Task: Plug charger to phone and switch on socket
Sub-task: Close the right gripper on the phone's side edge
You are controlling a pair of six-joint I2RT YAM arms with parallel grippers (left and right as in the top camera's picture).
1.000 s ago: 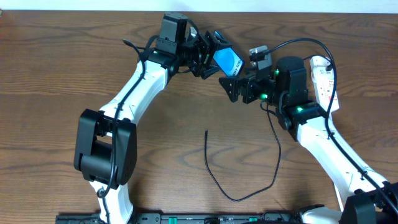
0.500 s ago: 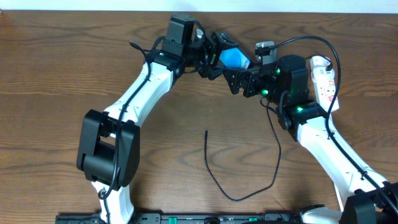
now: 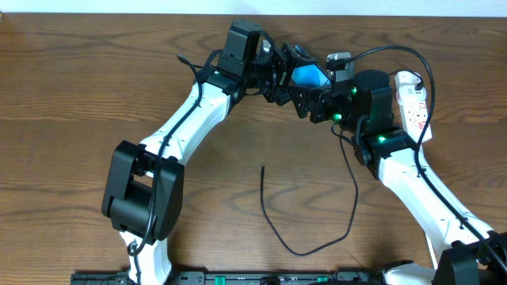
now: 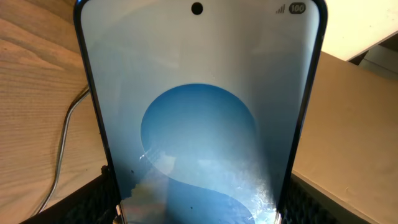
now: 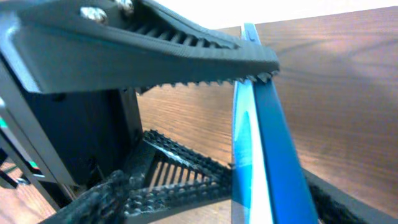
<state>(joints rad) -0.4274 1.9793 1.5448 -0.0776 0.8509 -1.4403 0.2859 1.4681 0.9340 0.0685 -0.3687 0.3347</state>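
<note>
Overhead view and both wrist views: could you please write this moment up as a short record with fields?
phone: held above the table, screen lit blue
left tool: shut on the phone
right tool: at the phone's edge, grip unclear
charger: lying loose on the table, tip free, not in the phone
socket: on the table beside the right arm

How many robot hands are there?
2. The left hand holds the phone at the far side of the table; the right hand is right beside it. None seems hidden.
</note>
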